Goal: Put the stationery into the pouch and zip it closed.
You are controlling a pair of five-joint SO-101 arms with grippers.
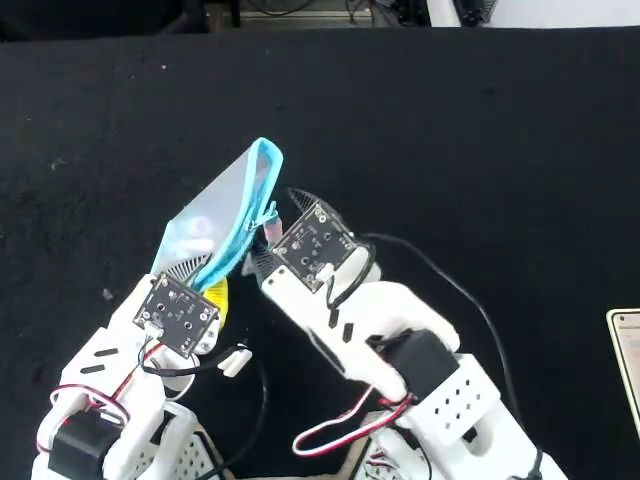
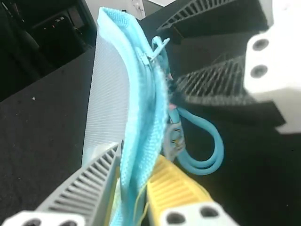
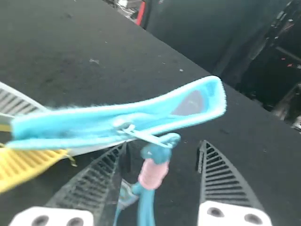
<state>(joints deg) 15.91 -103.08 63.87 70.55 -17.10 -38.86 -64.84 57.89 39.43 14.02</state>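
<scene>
Two holds suit your soft, floppy pouch [image 1: 213, 212]: left pincer [image 2: 136, 160] clamps the zip edge [image 2: 141, 94], right pincer [image 3: 163, 146] gapes around the small zip pull [image 3: 153, 173]; pinch that firmly.

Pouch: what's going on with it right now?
The left gripper is clamped on the near end of the pouch, holding it up off the black table. The right gripper sits with its fingers apart on either side of the zip pull and its blue cord, not closed on them. The zip gapes open at the far end.
</scene>
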